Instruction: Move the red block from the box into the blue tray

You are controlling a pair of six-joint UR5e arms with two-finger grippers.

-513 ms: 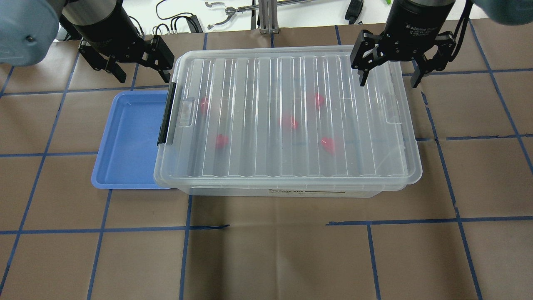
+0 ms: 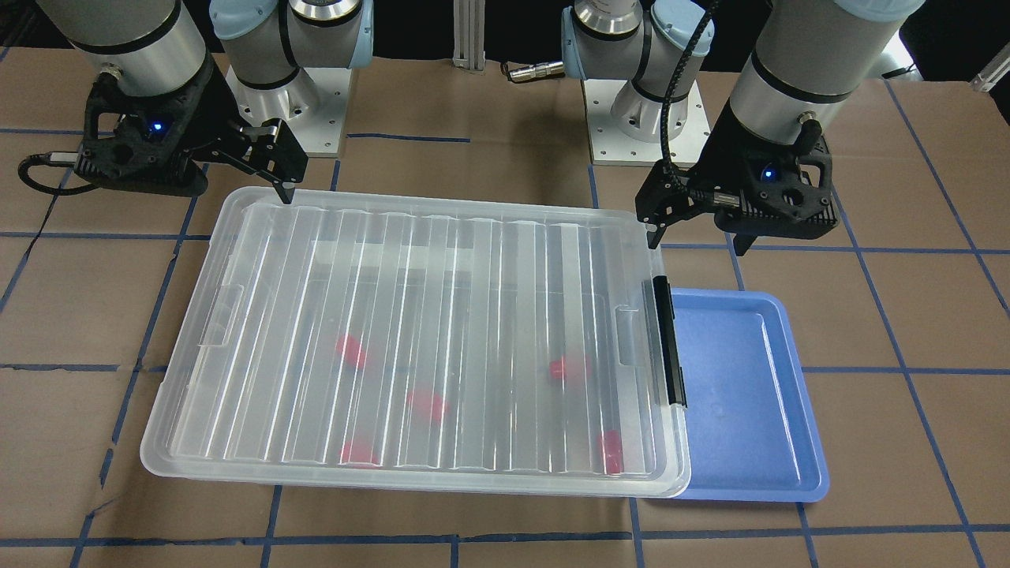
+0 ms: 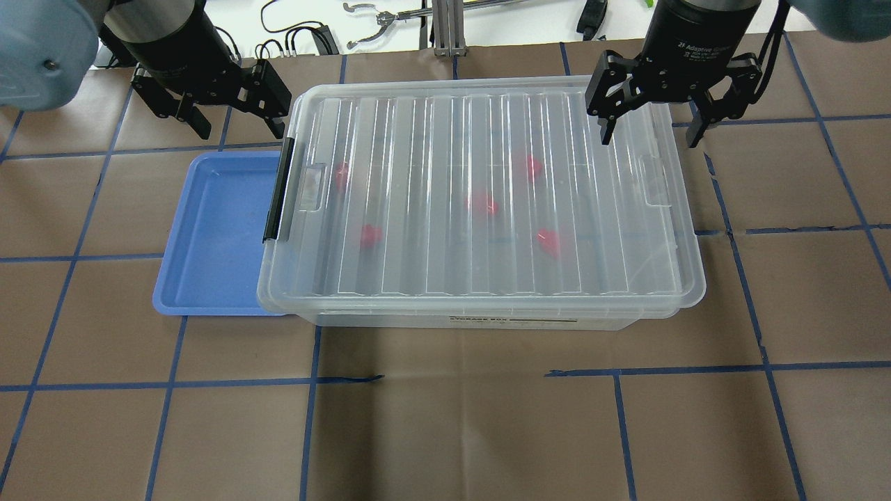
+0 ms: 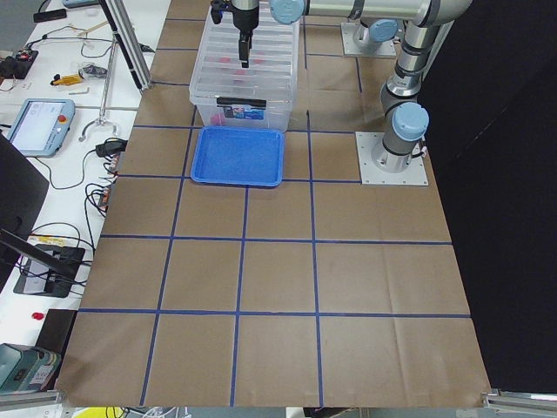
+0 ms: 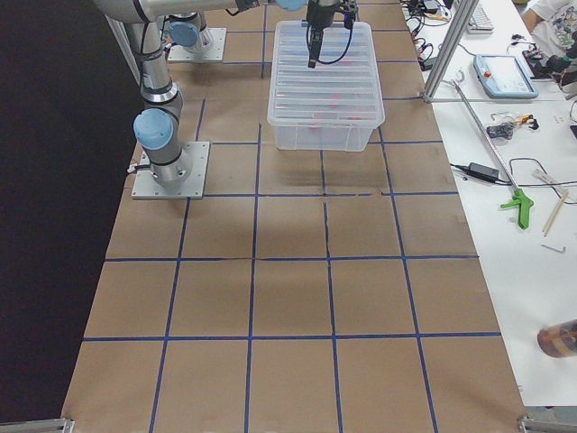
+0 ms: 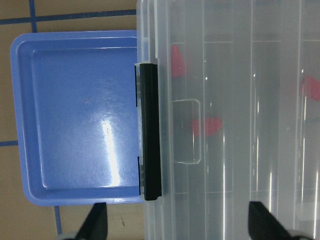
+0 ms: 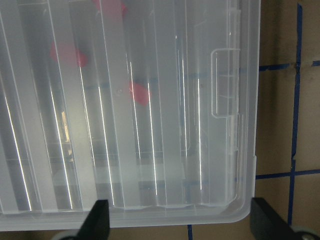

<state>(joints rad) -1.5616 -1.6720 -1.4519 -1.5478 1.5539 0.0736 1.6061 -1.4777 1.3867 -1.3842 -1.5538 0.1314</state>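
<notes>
The box point(image 3: 480, 202), a clear bin with its ribbed lid on, lies mid-table, with a black latch bar point(image 3: 282, 188) on its left end. Several red blocks show blurred through the lid, one of them point(image 3: 482, 204) near the middle. The blue tray point(image 3: 216, 236) is empty and lies against the box's left end, partly under the lid's rim. My left gripper point(image 3: 239, 129) is open and empty above the box's far left corner. My right gripper point(image 3: 649, 136) is open and empty above its far right corner. The left wrist view shows the latch point(image 6: 150, 130) and tray point(image 6: 75, 115).
Brown table paper with a blue tape grid surrounds the box. Cables and tools point(image 3: 379, 21) lie beyond the far edge. The robot bases point(image 2: 623, 118) stand behind the box in the front-facing view. A side bench with a tablet point(image 4: 39, 126) runs along the table.
</notes>
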